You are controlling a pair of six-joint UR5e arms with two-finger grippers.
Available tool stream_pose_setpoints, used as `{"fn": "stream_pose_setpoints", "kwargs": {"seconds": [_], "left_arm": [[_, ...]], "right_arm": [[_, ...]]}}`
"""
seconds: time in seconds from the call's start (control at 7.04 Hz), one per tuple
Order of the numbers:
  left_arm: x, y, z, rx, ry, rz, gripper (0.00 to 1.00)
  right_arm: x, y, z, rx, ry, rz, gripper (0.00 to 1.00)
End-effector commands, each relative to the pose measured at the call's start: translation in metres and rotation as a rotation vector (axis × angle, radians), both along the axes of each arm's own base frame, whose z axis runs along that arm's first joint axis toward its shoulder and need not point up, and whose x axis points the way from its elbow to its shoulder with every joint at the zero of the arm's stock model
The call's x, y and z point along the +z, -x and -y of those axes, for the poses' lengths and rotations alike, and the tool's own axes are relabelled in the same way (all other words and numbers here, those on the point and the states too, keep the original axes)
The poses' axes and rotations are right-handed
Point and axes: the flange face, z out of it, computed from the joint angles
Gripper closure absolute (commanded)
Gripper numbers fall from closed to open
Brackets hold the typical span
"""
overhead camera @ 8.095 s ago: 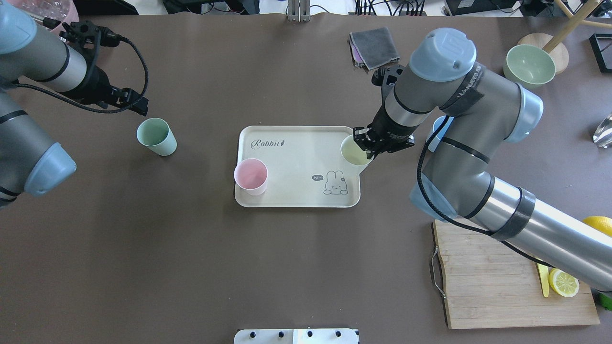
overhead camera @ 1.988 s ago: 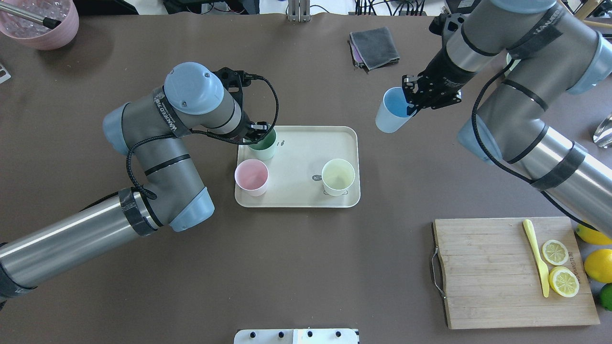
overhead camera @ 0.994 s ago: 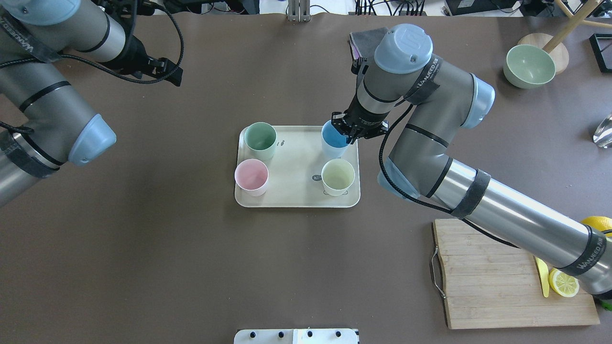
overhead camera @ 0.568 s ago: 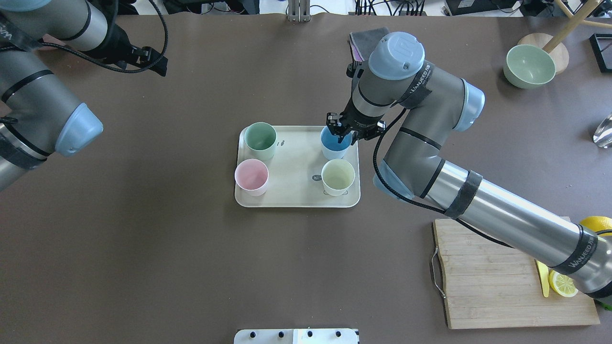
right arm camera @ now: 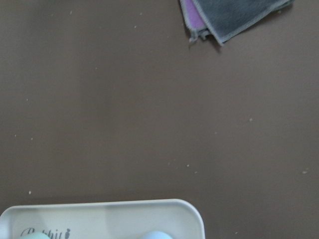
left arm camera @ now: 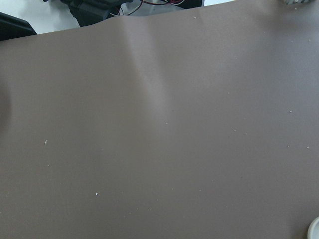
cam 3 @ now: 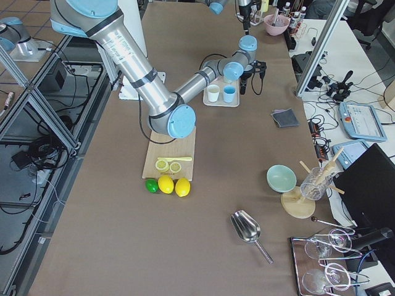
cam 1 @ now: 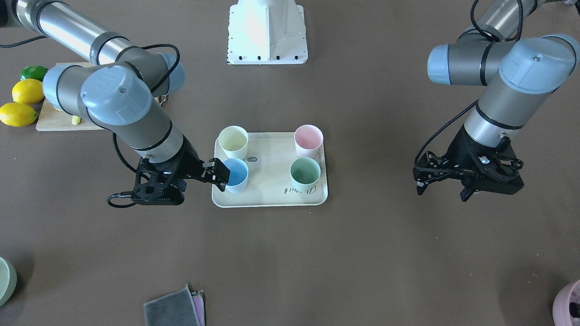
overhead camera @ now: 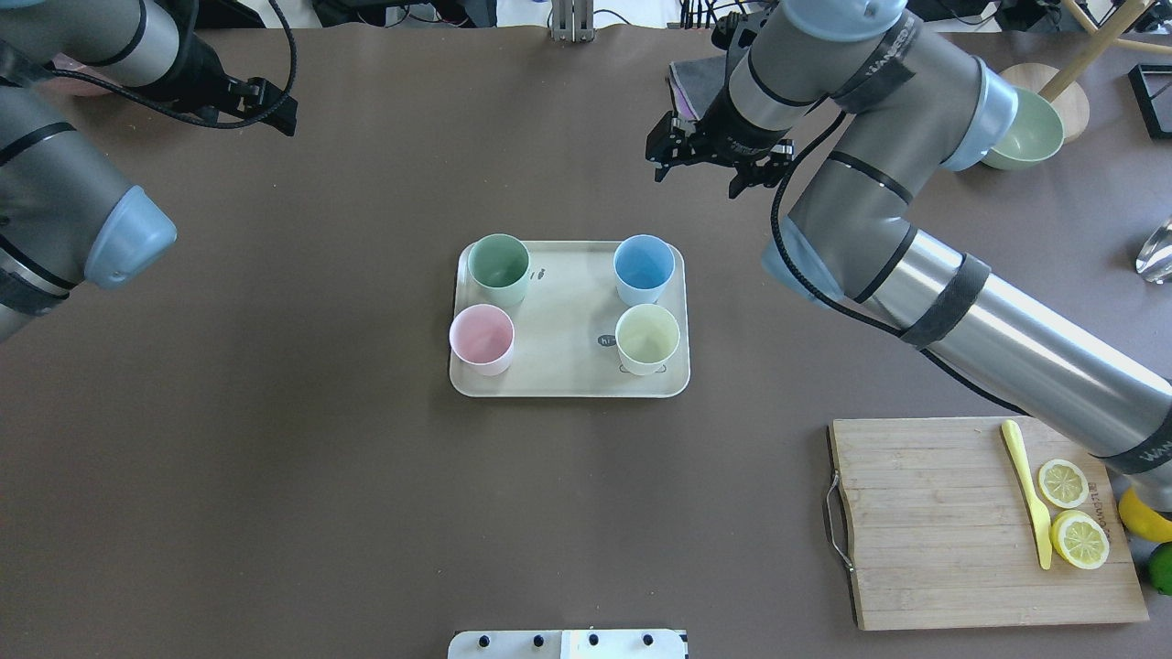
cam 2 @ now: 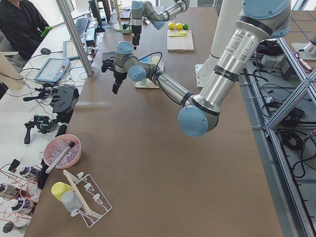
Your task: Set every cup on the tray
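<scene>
The cream tray (overhead camera: 568, 366) holds all four cups upright: mint green (overhead camera: 499, 265) and light blue (overhead camera: 644, 267) at the far side, pale pink (overhead camera: 481, 337) and pale yellow (overhead camera: 647, 337) at the near side. They also show in the front-facing view on the tray (cam 1: 272, 199). My right gripper (overhead camera: 703, 172) is open and empty, raised above the table just beyond the tray's far edge. My left gripper (overhead camera: 270, 105) is open and empty, far off at the back left, and shows in the front-facing view too (cam 1: 442, 186). The right wrist view shows the tray's far rim (right arm camera: 109, 206).
A folded grey cloth (right arm camera: 234, 17) lies beyond the tray, under my right arm. A pale-green bowl (overhead camera: 1030, 137) stands at the back right. A wooden cutting board (overhead camera: 934, 522) with lemon slices and a yellow knife lies front right. A mauve pot (cam 1: 568, 305) stands at the back left.
My right gripper has let go of the blue cup on the tray, opened, and lifted away toward the back. My left arm has drawn slightly further back.
</scene>
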Motion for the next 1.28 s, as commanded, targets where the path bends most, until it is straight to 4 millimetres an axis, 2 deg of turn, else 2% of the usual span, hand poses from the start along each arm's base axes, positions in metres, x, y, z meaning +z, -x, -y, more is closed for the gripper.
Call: {"fn": "stream_pose_setpoints", "kwargs": {"seconds": [0.0, 0.14, 0.28, 0.43, 0.57, 0.71, 0.85, 0.99, 1.14], "left_arm": [[0.02, 0.065, 0.012, 0.052, -0.077, 0.016, 0.02], [0.047, 0.092, 0.011, 0.103, -0.152, 0.07, 0.02], [0.08, 0.114, 0.003, 0.098, -0.16, 0.09, 0.02], [0.114, 0.12, -0.01, 0.096, -0.157, 0.095, 0.02], [0.145, 0.147, -0.023, 0.089, -0.134, 0.106, 0.02], [0.162, 0.182, -0.029, 0.102, -0.122, 0.099, 0.02], [0.186, 0.228, -0.039, 0.1, -0.065, 0.083, 0.02], [0.202, 0.264, -0.046, 0.109, -0.06, 0.114, 0.02], [0.214, 0.293, -0.052, 0.097, -0.017, 0.133, 0.02]], "right_arm": [[0.063, -0.094, 0.016, -0.014, -0.079, -0.045, 0.0], [0.103, -0.136, 0.02, 0.0, -0.076, -0.079, 0.0], [0.138, -0.171, 0.014, 0.026, -0.042, -0.093, 0.0], [0.164, -0.203, 0.006, 0.025, -0.036, -0.102, 0.0], [0.2, -0.233, -0.003, 0.005, -0.054, -0.132, 0.0], [0.231, -0.264, -0.015, 0.017, -0.036, -0.16, 0.0], [0.261, -0.298, -0.027, -0.014, -0.064, -0.185, 0.0], [0.301, -0.345, -0.047, -0.082, -0.128, -0.205, 0.0], [0.328, -0.381, -0.063, -0.095, -0.119, -0.196, 0.0]]}}
